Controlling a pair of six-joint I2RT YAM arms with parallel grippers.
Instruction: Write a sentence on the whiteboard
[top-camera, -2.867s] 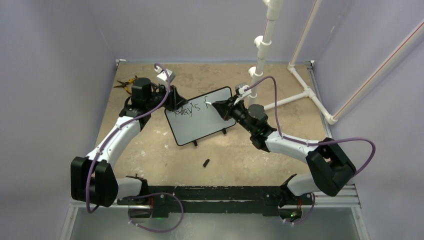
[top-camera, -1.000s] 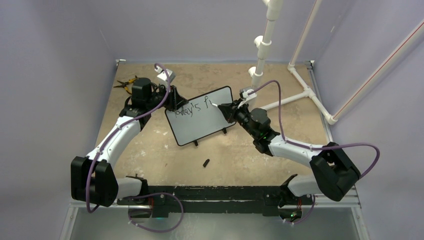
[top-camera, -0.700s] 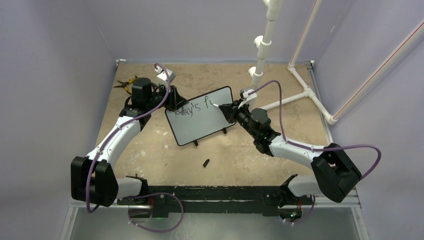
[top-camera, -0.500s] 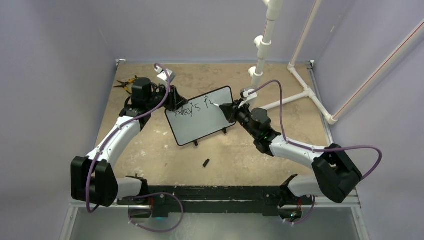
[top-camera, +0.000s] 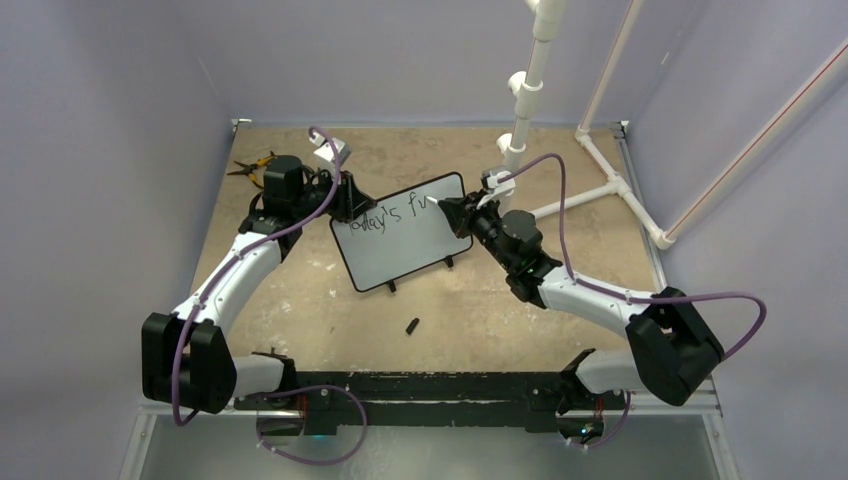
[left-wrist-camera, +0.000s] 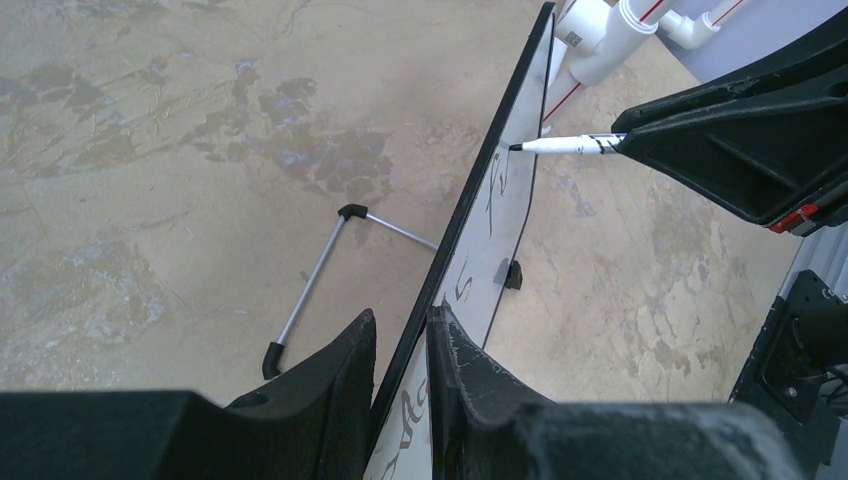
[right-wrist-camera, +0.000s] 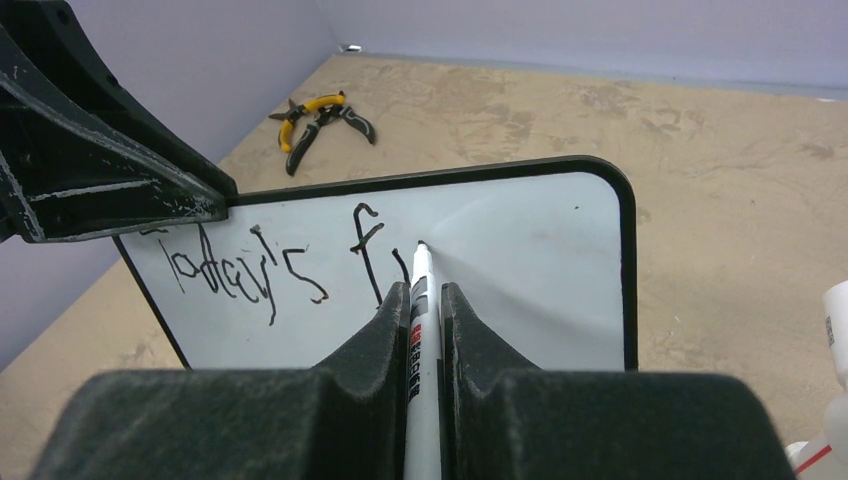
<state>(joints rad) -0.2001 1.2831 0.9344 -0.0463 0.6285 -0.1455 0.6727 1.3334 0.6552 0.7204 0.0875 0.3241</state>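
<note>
While my left pincer (left-wrist-camera: 402, 316) clamps the whiteboard (top-camera: 400, 245) by its top edge, upright on the worktop (top-camera: 320, 300), I see my right pincer (right-wrist-camera: 424, 290) clenched on a marker (right-wrist-camera: 419, 272), tip touching the board just after the sentence (right-wrist-camera: 262, 268), which reads "Today's f".

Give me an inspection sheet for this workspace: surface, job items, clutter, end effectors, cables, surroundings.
Surface: tan mottled tabletop, patchy stains.
Job's things: whiteboard standing tilted on its feet; writing reads "Today's f" plus a partial stroke.
Clutter: yellow-handled pliers at the far left corner; small dark object near the front.
End effectors: left end effector shut on the whiteboard's edge; right end effector shut on a marker, tip at the board.
Cables: purple cable looping along each arm.
Surroundings: lilac walls; white pipe frame at far right.
</note>
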